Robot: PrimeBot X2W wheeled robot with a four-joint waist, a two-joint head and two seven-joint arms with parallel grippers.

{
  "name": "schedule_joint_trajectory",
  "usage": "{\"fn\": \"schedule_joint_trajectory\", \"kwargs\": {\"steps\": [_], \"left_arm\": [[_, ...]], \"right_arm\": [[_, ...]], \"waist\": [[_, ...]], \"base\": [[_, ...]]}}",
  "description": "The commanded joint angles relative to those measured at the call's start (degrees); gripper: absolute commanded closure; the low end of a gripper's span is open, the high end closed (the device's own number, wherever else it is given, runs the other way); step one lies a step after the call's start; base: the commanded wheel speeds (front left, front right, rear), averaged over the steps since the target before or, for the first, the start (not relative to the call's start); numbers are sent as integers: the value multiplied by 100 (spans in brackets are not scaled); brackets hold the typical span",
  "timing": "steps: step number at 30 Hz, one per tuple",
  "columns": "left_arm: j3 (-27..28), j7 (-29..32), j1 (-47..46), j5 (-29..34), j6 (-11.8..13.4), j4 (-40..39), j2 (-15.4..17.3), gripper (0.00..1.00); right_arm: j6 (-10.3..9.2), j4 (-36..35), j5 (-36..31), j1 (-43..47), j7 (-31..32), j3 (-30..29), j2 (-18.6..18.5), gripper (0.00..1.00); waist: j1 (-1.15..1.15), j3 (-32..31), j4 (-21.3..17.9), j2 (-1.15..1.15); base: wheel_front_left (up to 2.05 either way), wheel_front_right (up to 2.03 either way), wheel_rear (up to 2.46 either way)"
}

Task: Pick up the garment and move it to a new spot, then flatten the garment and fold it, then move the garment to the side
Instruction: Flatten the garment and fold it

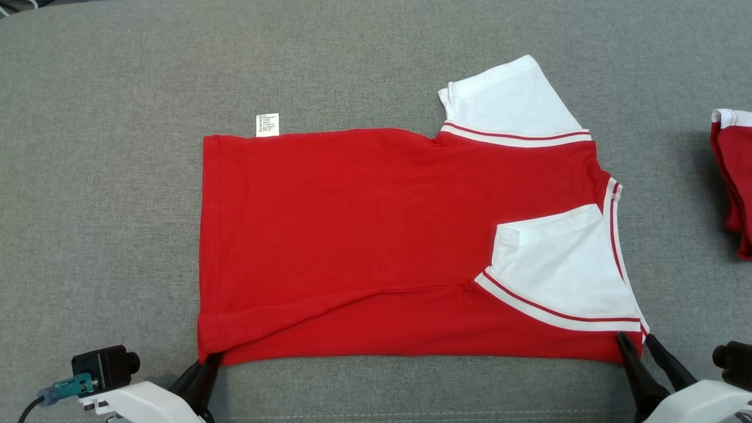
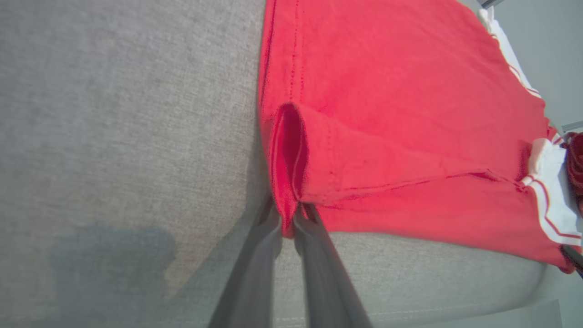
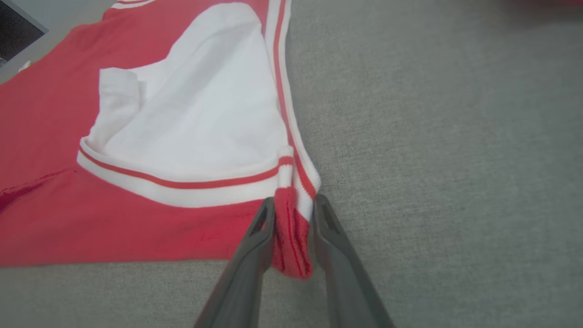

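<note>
two arms meet the garment (image 1: 376,235) at its near edge: left end effector (image 1: 210,358) clamped on the hem corner, right end effector (image 1: 634,341) astride the shoulder corner, grip unclear. it lies flat on the counter (image 1: 117,176), long axis left-right.

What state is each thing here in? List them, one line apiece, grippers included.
Red T-shirt with white sleeves: lying flat, near edge folded over, near sleeve folded onto the body, far sleeve spread out.
White care label: sticking out past the far edge.
Left gripper: shut on the hem corner.
Right gripper: fingers either side of the shoulder corner, cloth between them; grip unclear.
Second red-and-white garment: bunched, cut off by the frame.
</note>
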Motion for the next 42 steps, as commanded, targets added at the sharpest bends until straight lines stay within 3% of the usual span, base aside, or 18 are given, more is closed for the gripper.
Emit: {"fn": "schedule_joint_trajectory", "kwargs": {"steps": [1, 8, 13, 19, 24, 34, 38, 42], "left_arm": [[192, 31, -40, -5, 18, -53, 109, 0], [297, -244, -47, 291, 161, -153, 237, 0], [639, -833, -208, 794, 518, -590, 388, 0], [620, -978, -941, 1252, 498, -857, 672, 0], [254, -658, -2093, 1359, 140, -369, 766, 0], [-337, 412, -4398, 1072, -793, 1479, 686, 0], [-395, 1019, -5163, 780, -1097, 2229, 705, 0], [-428, 1363, -5548, 604, -1227, 2600, 714, 0]], "right_arm": [[-26, -104, -43, -59, -94, 54, -64, 0], [-26, -281, -99, -202, -549, -90, -31, 0], [-26, -432, -388, -533, -1045, -233, -156, 0], [-26, -276, -623, -1493, -1144, -129, -464, 0], [-26, 387, -602, -2751, -997, 267, -919, 0], [-26, 1825, 22, -5005, -373, 1598, -1697, 0], [-26, 2397, 516, -5884, 53, 2274, -1880, 0], [-26, 2814, 786, -6475, 225, 2754, -1971, 0]], "waist": [[0, -30, -2, 0], [0, -149, -10, 0], [0, -256, -15, 0], [0, -186, -57, 0], [0, 97, -90, 0], [0, 916, -81, 0], [0, 1218, -26, 0], [0, 1391, 46, 0]], "base": [[0, 0, 0], [0, 0, 0], [0, 0, 0], [0, 0, 0], [0, 0, 0], [0, 0, 0], [0, 0, 0], [0, 0, 0]]}}
